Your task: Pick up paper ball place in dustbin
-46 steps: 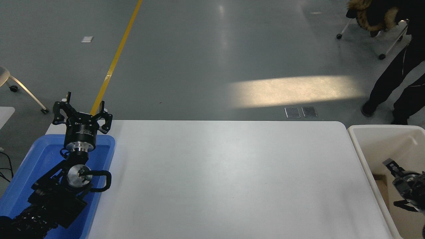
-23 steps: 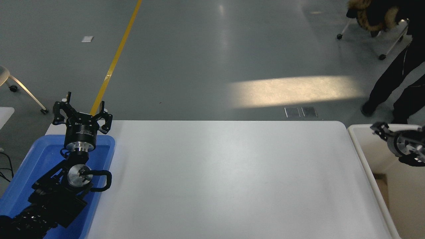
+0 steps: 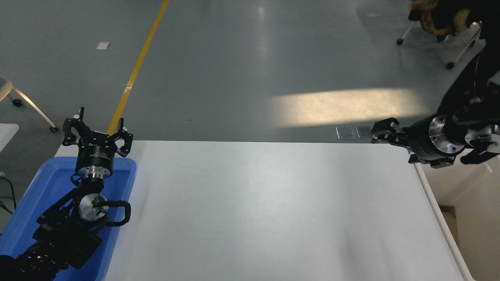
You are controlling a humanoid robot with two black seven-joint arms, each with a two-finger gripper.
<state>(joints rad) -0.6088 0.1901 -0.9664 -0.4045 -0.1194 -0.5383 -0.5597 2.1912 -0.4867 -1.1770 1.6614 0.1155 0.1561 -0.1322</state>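
The cream-white dustbin (image 3: 434, 207) stands against the table's right edge, and only its left rim and part of its inside show. The paper ball is out of view. My right gripper (image 3: 378, 133) comes in from the right edge and hangs above the table's far right corner, left of the bin, pointing left. Its fingers are spread and hold nothing. My left gripper (image 3: 97, 125) is parked open at the lower left, over the far end of the blue tray (image 3: 47, 187).
A person in dark clothes (image 3: 465, 84) stands beyond the table's far right corner, partly behind my right arm. Wheeled chair legs (image 3: 449, 64) show at the top right, and another chair (image 3: 23, 102) at the far left.
My right gripper has risen out of the dustbin and swung left, from inside the bin to above the table's far right corner. The left arm has not moved.
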